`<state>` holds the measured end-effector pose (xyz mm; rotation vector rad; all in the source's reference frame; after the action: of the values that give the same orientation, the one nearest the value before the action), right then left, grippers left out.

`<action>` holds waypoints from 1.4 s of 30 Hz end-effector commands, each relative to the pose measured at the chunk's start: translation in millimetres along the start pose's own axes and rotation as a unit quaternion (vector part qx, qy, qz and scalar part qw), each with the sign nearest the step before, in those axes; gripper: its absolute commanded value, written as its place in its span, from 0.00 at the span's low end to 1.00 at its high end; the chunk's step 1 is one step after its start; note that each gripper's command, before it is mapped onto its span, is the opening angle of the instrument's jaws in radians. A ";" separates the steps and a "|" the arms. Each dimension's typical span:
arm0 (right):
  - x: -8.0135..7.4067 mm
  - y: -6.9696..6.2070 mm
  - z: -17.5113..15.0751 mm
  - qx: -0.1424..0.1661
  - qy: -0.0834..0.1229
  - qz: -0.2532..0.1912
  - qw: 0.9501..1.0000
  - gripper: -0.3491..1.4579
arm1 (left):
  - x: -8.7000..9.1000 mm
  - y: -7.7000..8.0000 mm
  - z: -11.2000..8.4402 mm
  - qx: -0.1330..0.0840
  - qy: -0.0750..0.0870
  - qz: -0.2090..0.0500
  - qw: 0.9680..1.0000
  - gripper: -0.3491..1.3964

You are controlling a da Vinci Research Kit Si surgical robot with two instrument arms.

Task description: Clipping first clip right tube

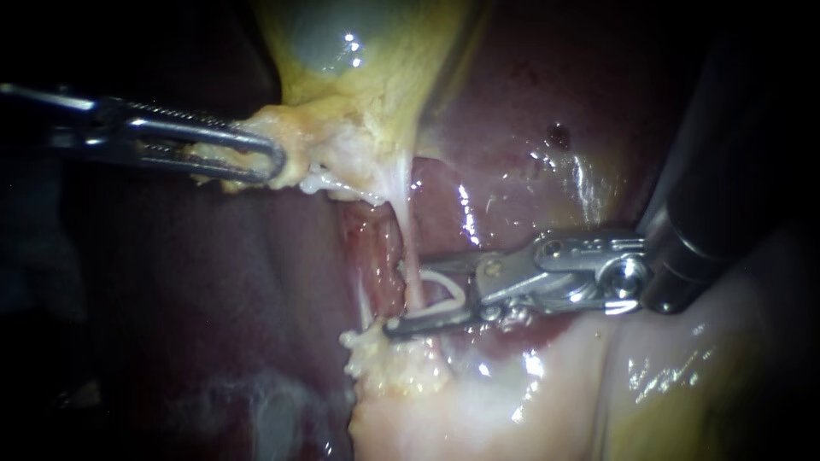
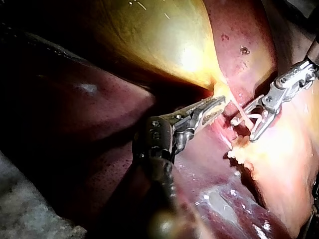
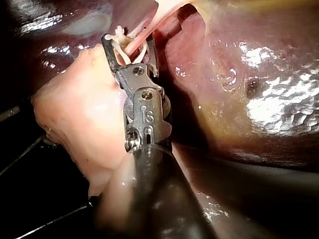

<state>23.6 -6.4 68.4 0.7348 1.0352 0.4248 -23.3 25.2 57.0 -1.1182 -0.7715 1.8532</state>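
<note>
Clearly, the two instruments share the work here: one stretches, the other clips. The left instrument (image 1: 272, 162) has its jaws clamped on the pale fatty tissue (image 1: 333, 145) at the narrow end of the gallbladder (image 1: 342, 43). I judge that it draws this tissue away from the liver (image 1: 530, 111). That pull would explain why the right tube (image 1: 408, 243) stands out as a thin, taut pink strand running down to a fatty lump (image 1: 393, 367), free of the tissue around it.

The right instrument (image 1: 403, 294) comes in across the tube. Its jaws stand apart and carry an open white clip (image 1: 453, 294) seated between them. The tube passes through the mouth of the clip, between the two jaws, on the lower part of its bare length. The right wrist view shows the same: the pink strand lies inside the clip's white legs, ahead of the instrument.

The clip does not look closed on the tube yet. Squeezing it home appears to be what remains, provided the tube sits deep enough in the clip.
</note>
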 end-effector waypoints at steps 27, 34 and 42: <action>0.2 -2.0 0.8 0.033 0.002 0.004 0.999 0.45 | -0.2 -0.2 0.2 0.001 0.000 0.001 1.000 0.00; 1.1 -3.6 0.7 0.041 0.014 0.004 0.999 0.45 | -0.2 -0.3 0.2 0.001 0.000 0.001 1.000 0.00; 2.6 -5.3 0.7 0.053 0.043 0.006 0.998 0.45 | -0.2 -0.3 0.2 0.001 0.000 0.001 1.000 0.00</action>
<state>25.5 -8.6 63.0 0.8266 1.1445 0.4173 -23.4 25.1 57.4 -1.1184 -0.7693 1.8547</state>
